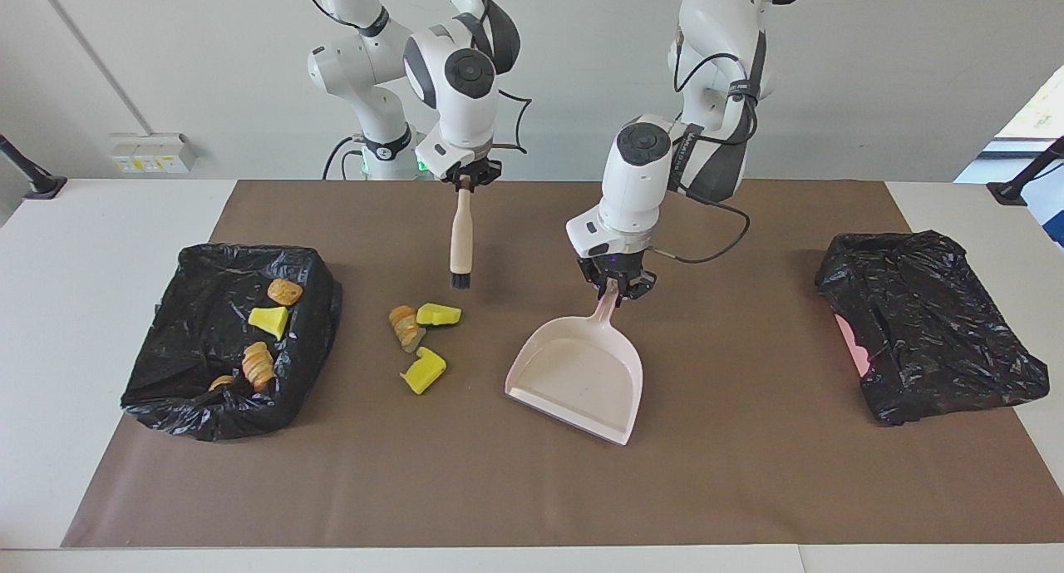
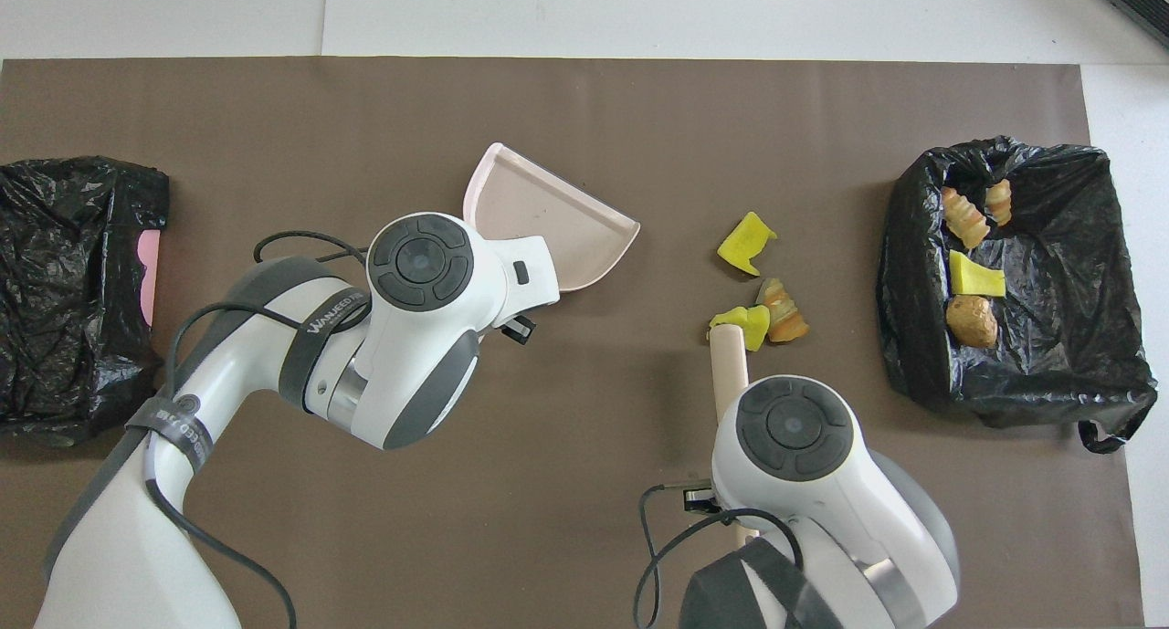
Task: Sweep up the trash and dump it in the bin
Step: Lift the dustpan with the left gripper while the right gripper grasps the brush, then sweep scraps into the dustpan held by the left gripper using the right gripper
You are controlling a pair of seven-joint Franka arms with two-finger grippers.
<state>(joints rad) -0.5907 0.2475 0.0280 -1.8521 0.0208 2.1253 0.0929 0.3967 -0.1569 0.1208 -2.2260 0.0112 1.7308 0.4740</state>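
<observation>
Trash [image 1: 418, 338] lies between bin [image 1: 179, 390] rim and dustpan [image 1: 576, 379] edge.

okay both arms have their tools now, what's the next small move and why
Probably the left gripper should slide the dustpan up beside the three loose trash pieces: its open edge sits well short of them, while the right gripper already hangs the brush over them.

Brown mat [image 1: 748, 481] covered the white table [image 1: 100, 224], crumpled black bag [image 1: 927, 323] lay at the left arm's edge, wall socket [image 1: 154, 153] sat above the table's corner.
</observation>
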